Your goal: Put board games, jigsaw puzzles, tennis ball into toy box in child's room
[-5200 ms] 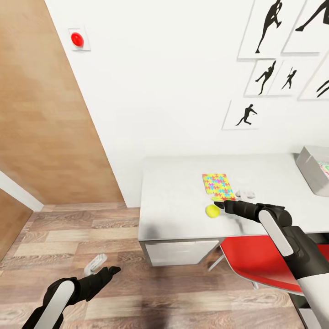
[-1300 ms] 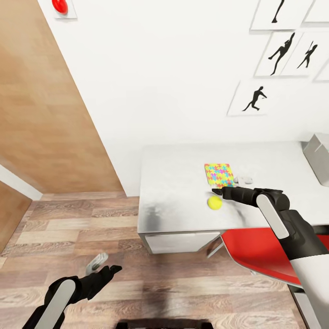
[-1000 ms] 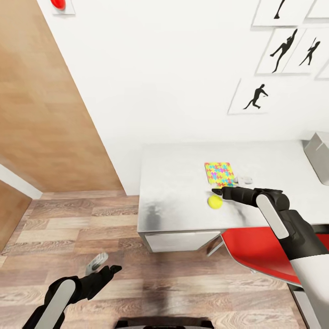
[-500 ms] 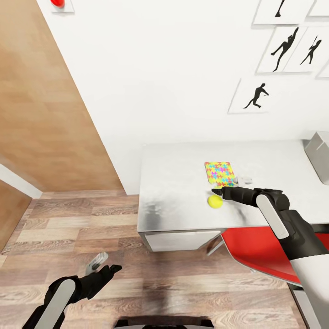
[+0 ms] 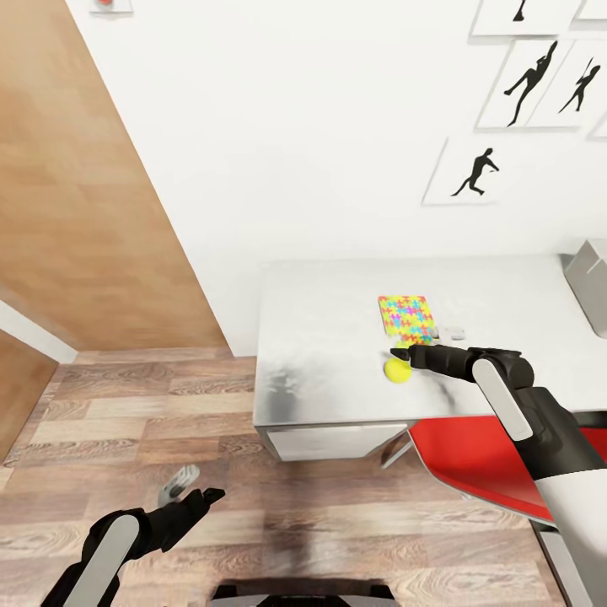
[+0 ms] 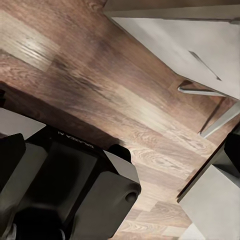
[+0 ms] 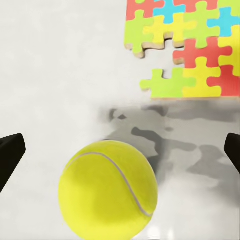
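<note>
against the white wall hung with black silhouette pictures (image 5: 482, 171) stands the table (image 5: 320, 371), its pale grey top bare toward the left end, with wood-plank floor (image 5: 126, 421) and a wooden wardrobe door (image 5: 76, 211) off to that side. a red chair (image 5: 472, 464) is tucked under the table's front edge, below the right arm. at the table's right end, cut by the picture's edge, sits the light-grey toy box (image 5: 588, 278); what lies in it cannot be seen from here. near the middle of the top lies a colourful jigsaw puzzle (image 5: 406, 319), with a small pale thing (image 5: 456, 332) just beside it that is too small to make out. closer to the front edge, just beside the puzzle's near end, rests the tennis ball (image 5: 397, 369). the right gripper (image 5: 400, 355) hangs just over the ball, its fingers spread wide to either side in the right wrist view, with the ball (image 7: 107, 190) between them and untouched. the left gripper (image 5: 198, 497) hangs low over the floor, well apart from the table; whether it is spread or pressed together i cannot tell.
</note>
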Available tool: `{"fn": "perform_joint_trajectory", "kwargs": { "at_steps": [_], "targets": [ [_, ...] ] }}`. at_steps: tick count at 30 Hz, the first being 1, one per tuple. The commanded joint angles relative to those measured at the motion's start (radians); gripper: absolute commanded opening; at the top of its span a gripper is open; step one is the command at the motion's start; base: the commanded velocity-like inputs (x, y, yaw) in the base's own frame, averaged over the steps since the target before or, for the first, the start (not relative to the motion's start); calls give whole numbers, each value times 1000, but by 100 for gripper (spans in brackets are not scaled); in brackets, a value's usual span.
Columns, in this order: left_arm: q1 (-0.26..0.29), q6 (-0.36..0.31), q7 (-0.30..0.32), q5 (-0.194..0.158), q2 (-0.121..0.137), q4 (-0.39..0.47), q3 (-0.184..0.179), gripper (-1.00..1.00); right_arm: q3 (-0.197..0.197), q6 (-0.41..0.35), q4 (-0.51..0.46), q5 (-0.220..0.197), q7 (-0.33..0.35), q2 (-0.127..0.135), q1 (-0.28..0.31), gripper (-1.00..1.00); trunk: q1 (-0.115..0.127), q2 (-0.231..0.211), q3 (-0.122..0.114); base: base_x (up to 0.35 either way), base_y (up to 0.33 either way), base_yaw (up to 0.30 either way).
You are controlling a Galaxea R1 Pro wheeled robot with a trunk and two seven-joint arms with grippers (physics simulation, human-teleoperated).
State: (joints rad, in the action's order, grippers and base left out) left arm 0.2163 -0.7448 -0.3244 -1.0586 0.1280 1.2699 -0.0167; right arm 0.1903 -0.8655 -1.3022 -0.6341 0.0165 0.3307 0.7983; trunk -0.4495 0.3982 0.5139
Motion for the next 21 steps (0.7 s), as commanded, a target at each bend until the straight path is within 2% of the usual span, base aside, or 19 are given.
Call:
{"fn": "perform_joint_trajectory", "kwargs": {
  "at_steps": [1, 21],
  "targets": [
    [0, -1, -10, -11, 1, 1, -2, 100, 1, -3, -1, 2, 2, 1, 1, 100, 0, 2, 3, 0, 0, 0],
    [0, -1, -11, -11, 1, 2, -2, 100, 2, 1, 26, 2, 5, 1, 1, 100, 0, 2, 26, 0, 0, 0]
  ]
}}
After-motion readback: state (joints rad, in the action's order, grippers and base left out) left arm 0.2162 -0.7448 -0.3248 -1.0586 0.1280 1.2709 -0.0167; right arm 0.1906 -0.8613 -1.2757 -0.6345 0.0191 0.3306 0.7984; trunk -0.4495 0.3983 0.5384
